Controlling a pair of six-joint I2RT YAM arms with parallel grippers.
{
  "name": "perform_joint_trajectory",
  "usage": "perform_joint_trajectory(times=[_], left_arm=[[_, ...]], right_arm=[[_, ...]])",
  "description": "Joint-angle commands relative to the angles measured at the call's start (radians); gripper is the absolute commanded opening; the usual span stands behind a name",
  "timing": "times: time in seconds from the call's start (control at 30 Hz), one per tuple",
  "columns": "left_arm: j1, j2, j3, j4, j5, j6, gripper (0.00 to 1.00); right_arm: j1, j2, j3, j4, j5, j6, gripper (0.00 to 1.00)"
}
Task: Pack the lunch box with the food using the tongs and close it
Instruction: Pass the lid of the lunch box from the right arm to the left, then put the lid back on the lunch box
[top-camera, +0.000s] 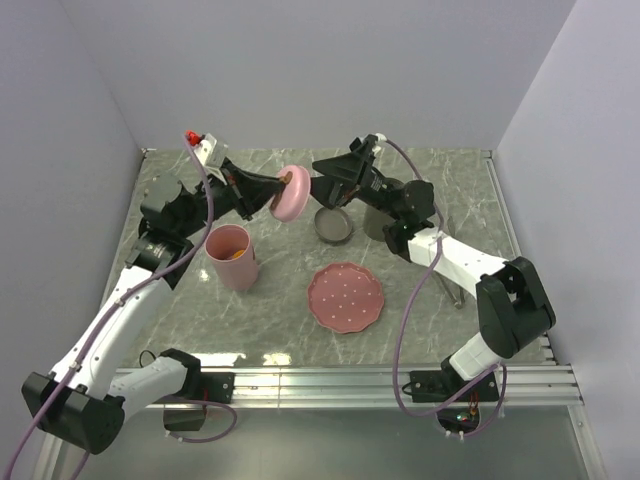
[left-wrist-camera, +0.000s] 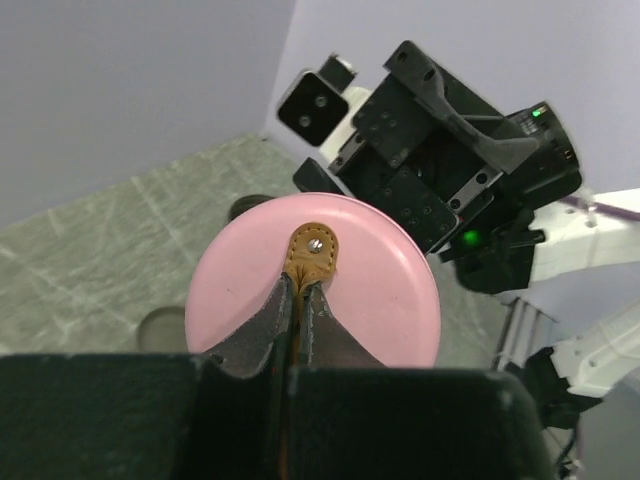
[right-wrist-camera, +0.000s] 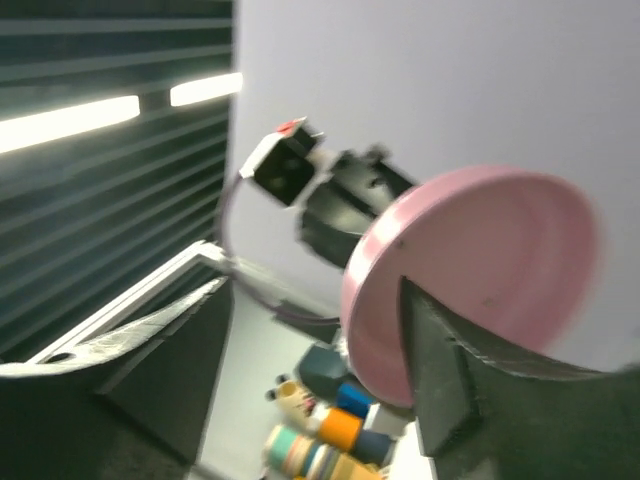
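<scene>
Left gripper (left-wrist-camera: 300, 292) pinched tight on brown tab (left-wrist-camera: 314, 252) of pink lid (left-wrist-camera: 385, 300), lid midair between the 2 arms. Right gripper (top-camera: 321, 187) fingers apart at lid rim. Lunch box (top-camera: 233, 258) on table (top-camera: 420, 335), orange food (top-camera: 233, 253) inside. Carry lid level, centre over the box mouth, lower straight.

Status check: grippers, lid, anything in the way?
Left gripper shut on the tan tab of the lid, held midair. Right gripper open at the lid's rim, not gripping. Lunch box uncovered. Only the right gripper crowds the lid.
</scene>
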Motion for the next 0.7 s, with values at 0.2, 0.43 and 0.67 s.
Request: perform_joint_trajectory(times=[0.2,0.43,0.67], left_arm=[[0.04,-0.034,0.218,-0.622,-0.357,0.377,0.0],[0.07,-0.023,0.233,-0.86,-0.529,0.531,0.0],[0.119,-0.043,0.117,-0.857,-0.552,0.494,0.0]], right_arm=[[-0.081,-0.068,0.039,-0.441,-0.114,-0.401,0.87],[-0.114,-0.11,0.111,-0.706,-0.148,-0.668,0.91],[-0.117,-0.13,0.162,-0.826,-0.159,-0.813,0.92]])
